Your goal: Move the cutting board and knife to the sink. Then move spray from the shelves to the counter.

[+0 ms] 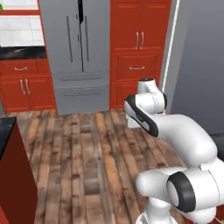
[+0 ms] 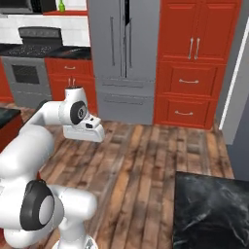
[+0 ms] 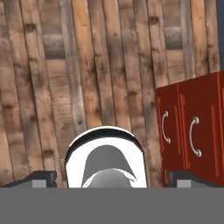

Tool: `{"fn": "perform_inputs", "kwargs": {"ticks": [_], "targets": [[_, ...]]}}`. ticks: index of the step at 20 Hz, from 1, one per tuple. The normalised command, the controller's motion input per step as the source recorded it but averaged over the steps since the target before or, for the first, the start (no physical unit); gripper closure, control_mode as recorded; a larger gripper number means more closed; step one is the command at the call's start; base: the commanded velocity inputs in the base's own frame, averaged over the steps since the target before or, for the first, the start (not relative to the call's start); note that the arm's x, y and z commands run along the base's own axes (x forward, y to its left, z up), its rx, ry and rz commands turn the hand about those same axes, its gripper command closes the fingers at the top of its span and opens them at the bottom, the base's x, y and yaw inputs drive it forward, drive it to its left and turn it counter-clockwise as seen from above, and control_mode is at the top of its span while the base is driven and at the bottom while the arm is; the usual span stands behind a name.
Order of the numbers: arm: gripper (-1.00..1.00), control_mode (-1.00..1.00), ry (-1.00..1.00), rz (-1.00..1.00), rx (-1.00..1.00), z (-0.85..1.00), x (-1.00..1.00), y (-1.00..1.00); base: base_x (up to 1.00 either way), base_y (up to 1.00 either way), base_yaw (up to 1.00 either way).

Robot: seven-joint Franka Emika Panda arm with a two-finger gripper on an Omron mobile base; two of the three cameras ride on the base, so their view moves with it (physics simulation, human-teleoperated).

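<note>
My gripper (image 3: 112,178) points down at the wooden floor and stands open, its two dark fingertips (image 3: 42,177) far apart with nothing between them. A small green bottle, the spray (image 2: 62,6), stands on the red shelves (image 2: 70,13) high on the white-tiled wall at the far left, well away from the arm. A corner of the black marble counter (image 2: 211,209) lies at the lower right of the right base view. The cutting board, the knife and the sink are out of view.
A grey fridge (image 1: 81,52) and tall red cabinets (image 1: 140,48) stand across the wooden floor (image 1: 87,153). A stove (image 2: 29,68) sits left of the fridge. Red cabinet doors (image 3: 192,131) are near the hand. A black-topped red counter end (image 1: 8,170) is at the left.
</note>
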Motion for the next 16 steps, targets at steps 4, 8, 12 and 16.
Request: {"fn": "perform_inputs", "kwargs": {"ticks": [4, 8, 12, 16], "targets": [[-1.00, 1.00, 0.00, 0.00, 0.00, 0.00, 0.00, 0.00, 0.94, 0.08, 0.00], [-1.00, 1.00, 0.00, 0.00, 0.00, 0.00, 0.00, 0.00, 0.94, 0.10, 0.00], [-1.00, 1.00, 0.00, 0.00, 0.00, 0.00, 0.00, 0.00, 0.92, 0.15, 0.02], [-1.00, 1.00, 0.00, 0.00, 0.00, 0.00, 0.00, 0.00, 0.91, 0.21, 0.03]]}}
